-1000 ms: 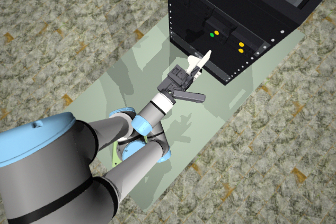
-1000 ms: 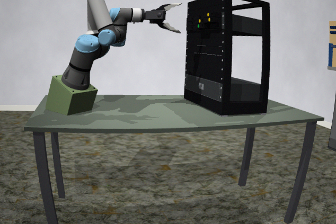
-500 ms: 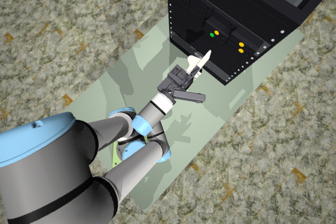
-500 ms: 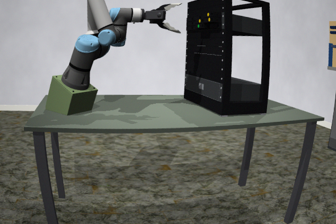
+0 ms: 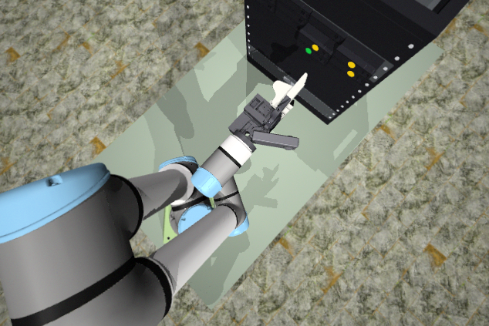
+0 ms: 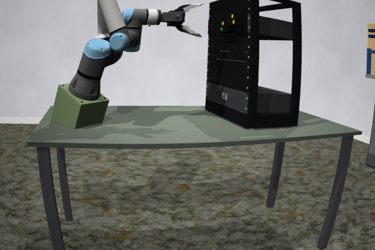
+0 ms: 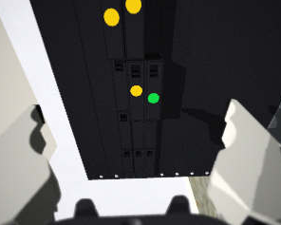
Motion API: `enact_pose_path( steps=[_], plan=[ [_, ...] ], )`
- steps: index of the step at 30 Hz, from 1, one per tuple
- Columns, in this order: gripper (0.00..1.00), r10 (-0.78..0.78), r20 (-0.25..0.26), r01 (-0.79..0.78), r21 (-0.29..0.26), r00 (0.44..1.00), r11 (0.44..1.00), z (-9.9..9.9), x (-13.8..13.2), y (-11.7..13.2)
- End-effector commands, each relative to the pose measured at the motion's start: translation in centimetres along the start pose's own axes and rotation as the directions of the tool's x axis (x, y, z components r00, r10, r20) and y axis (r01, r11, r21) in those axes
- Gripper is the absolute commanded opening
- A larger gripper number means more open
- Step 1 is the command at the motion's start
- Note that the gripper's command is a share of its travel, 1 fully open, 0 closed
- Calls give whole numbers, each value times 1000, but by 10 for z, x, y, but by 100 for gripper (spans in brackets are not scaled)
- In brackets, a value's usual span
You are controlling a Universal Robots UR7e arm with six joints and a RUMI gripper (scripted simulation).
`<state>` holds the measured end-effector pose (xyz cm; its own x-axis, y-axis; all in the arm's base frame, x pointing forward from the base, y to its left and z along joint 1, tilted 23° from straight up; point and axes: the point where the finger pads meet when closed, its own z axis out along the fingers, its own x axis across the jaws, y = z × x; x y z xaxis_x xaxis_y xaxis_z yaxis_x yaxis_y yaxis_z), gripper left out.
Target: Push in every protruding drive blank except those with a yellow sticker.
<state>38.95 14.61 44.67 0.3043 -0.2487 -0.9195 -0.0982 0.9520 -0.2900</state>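
Observation:
The black rack [image 6: 252, 59] stands on the right part of the table, its front facing my arm. Near the top of its front is a block of drive blanks [image 6: 227, 23]. One blank carries a green dot [image 5: 308, 50] [image 7: 153, 98] [image 6: 221, 29]; beside it a blank carries a yellow sticker [image 5: 315, 47] [image 7: 136, 90]. Two more yellow stickers [image 5: 350, 68] [image 7: 121, 10] sit further along the row. My gripper [image 6: 198, 19] [image 5: 294, 89] is open and empty, a short way in front of the rack at the height of the blanks, not touching it. Which blanks stick out I cannot tell for sure.
The arm's green base block [image 6: 79, 108] stands at the table's left end. The table edge runs close behind and beside the rack. A boxy object [image 6: 370, 50] stands off the table at the far right.

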Motion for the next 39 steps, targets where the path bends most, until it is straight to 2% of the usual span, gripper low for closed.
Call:
enact_pose_path(
  steps=[1, 21, 39],
  plan=[
    [100, 0, 0, 0, 1, 1000, 1000, -1, 0, 0],
    [100, 0, 0, 0, 1, 1000, 1000, 6, 1, 6],
    [100, 0, 0, 0, 1, 1000, 1000, 28, 4, 24]
  ],
)
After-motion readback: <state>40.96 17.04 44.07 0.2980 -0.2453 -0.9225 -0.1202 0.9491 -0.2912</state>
